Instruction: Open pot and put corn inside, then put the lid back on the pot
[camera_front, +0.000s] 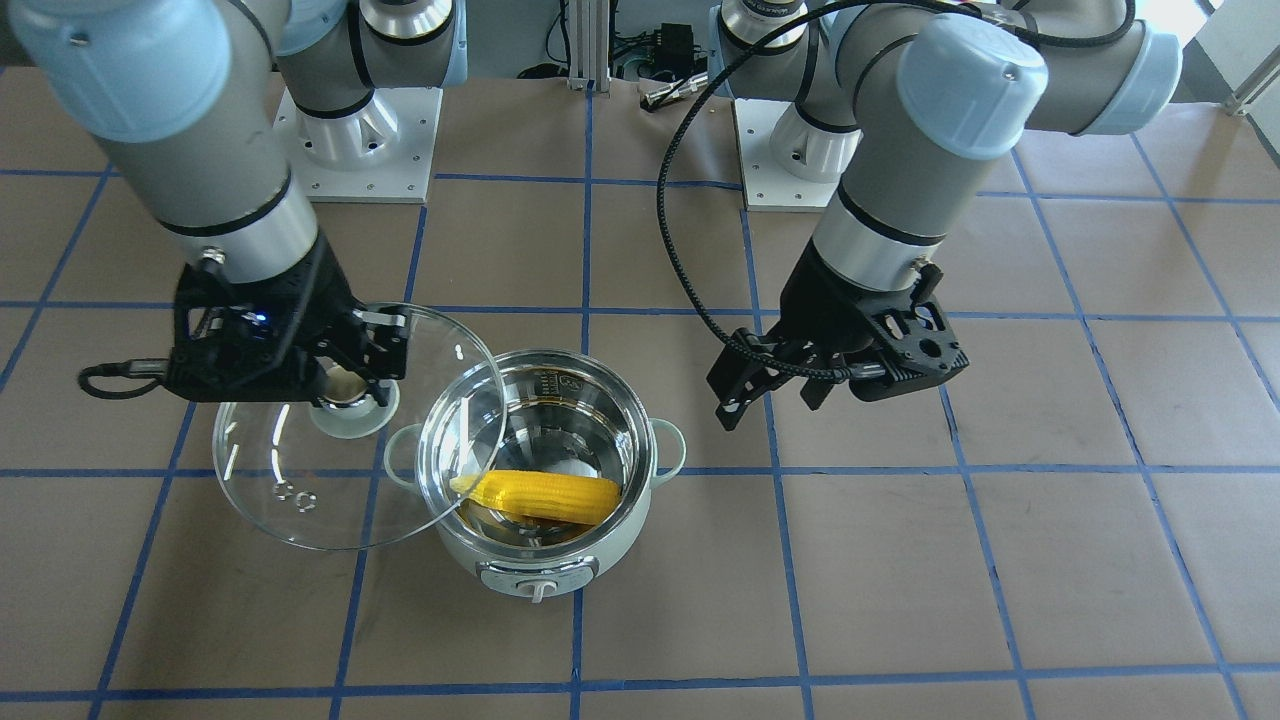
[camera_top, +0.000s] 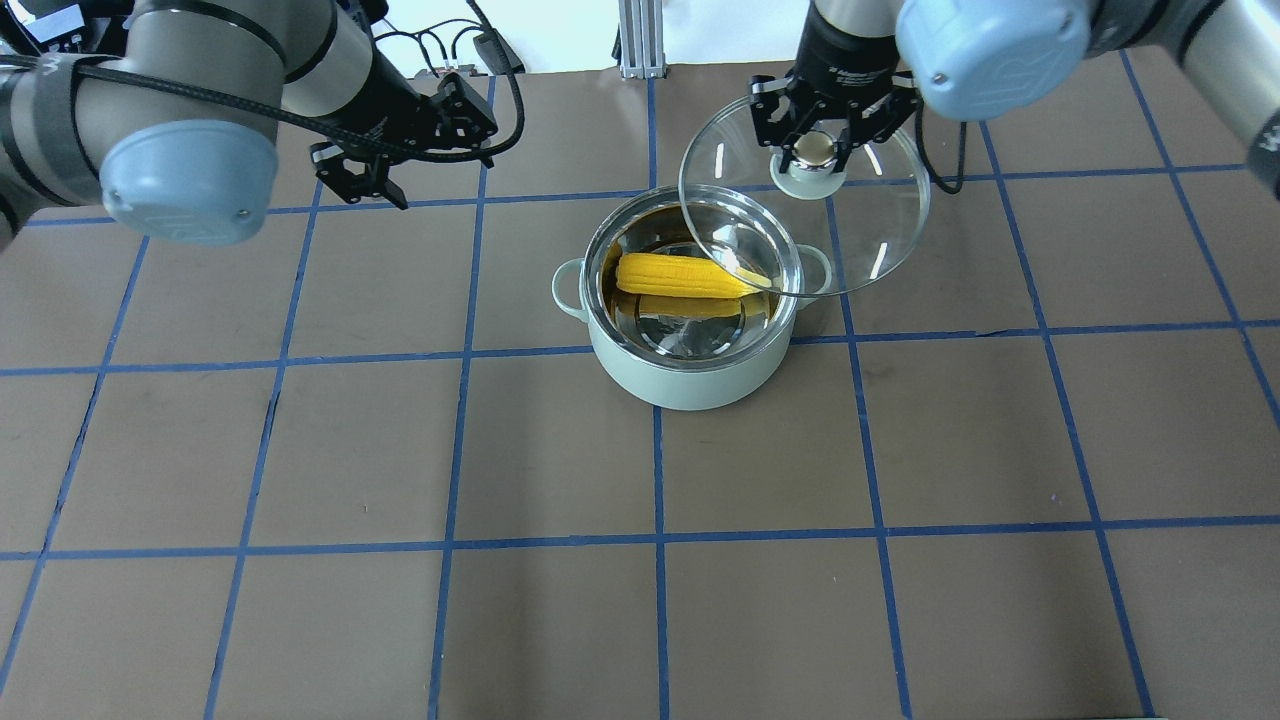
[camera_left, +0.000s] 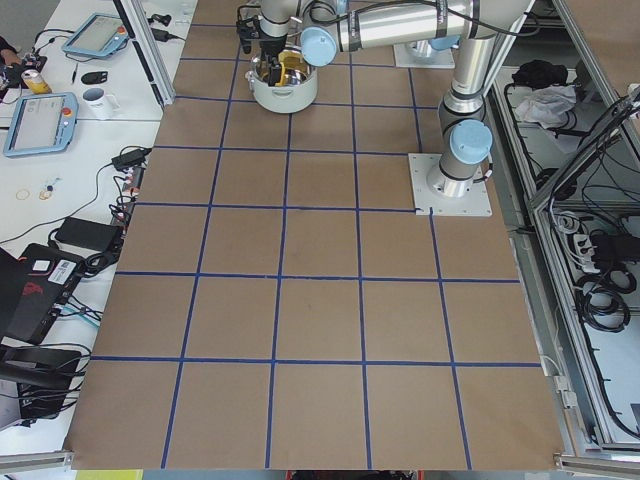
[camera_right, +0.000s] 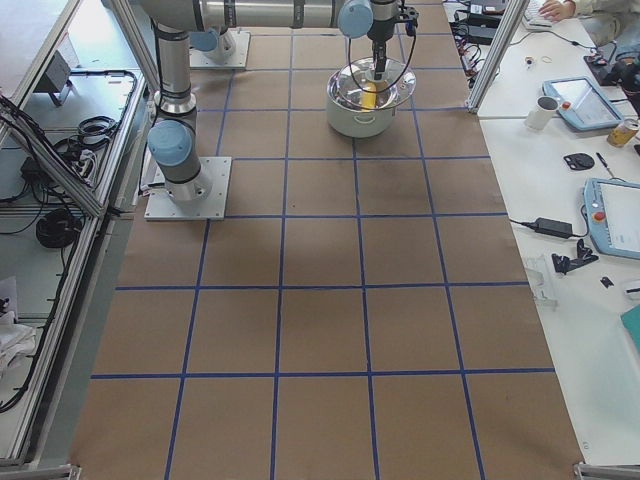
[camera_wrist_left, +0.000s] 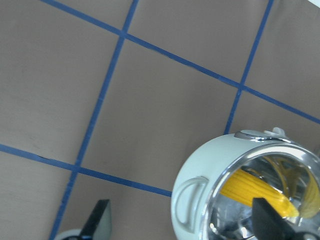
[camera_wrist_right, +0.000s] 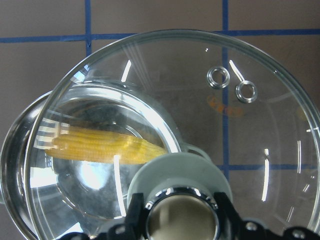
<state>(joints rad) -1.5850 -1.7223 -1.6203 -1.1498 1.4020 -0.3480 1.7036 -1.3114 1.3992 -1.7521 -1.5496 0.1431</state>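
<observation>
"2 things could spoil this. Where does everything sit?"

"Going by the overhead view, the corn (camera_top: 680, 275) lies inside the pot (camera_top: 690, 385), along its 12 o'clock wall. The right claw (camera_top: 812, 150) is pinching the lid (camera_top: 850, 235) by its knob (camera_wrist_right: 182, 217). The lid is held at about 2 o'clock of the pot, with only its 8 o'clock edge overlapping the mouth."

"And the left claw (camera_top: 365, 190)?"

"Spread, holding nothing, off at 10 o'clock above the counter (camera_top: 500, 450), well apart from the pot."

"So what's risk 1?"

"Coming down off-centre. If the lid drops before it is squared over the mouth, I'd expect its edge to catch the pot's lip and tip. Then it could shove the pot or twist on that smooth round knob."

"Risk 2?"

"The corn. It spans nearly the whole pot, and I cannot tell whether its ends rest on the bottom or are wedged higher on the wall. If high, the glass could land on it and rock instead of seating. Nothing braces the pot either, so any sideways push would likely slide it."
</observation>
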